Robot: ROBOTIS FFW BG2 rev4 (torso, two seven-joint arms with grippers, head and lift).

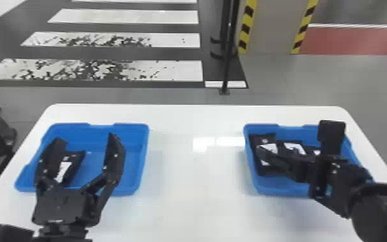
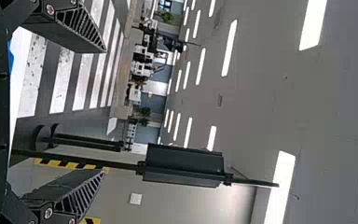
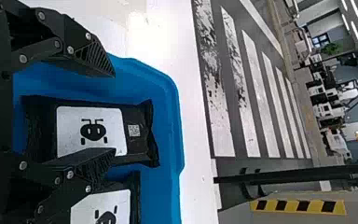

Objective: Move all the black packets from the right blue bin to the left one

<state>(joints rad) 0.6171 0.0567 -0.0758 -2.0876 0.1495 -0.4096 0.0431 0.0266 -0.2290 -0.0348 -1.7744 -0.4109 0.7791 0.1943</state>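
The left gripper [image 1: 86,138] is over the left blue bin [image 1: 131,125], its fingers spread wide with nothing between their tips. One black packet [image 1: 75,162] with a white label lies in that bin, by the side away from the other bin; a finger of the gripper hides part of it in the head view.

The right gripper [image 1: 295,136] is at the right blue bin [image 1: 253,126], its fingers apart. In the right wrist view a labelled black packet [image 3: 93,130] lies in the bin across the space between them, one finger overlapping the edge of its label; I cannot tell whether that finger touches it. It does not look gripped. A second labelled packet [image 3: 123,205] lies beside it, partly behind that same finger. The head view shows the packets grouped toward the side nearer the left bin, with the gripper and arm covering much of the bin's middle and near part.

Both bins stand on a white surface [image 1: 186,180], well apart, and their raised walls stand between the packets in one and the other. Overhead light reflects off the surface between them.

Beyond it, a thin black post [image 1: 227,61] rises from the floor, near a grey column [image 1: 273,25] edged in yellow and black. The post carries a dark panel [image 2: 184,165]. White stripes [image 1: 125,16] mark the floor, with a red area [image 1: 356,40] past the column.
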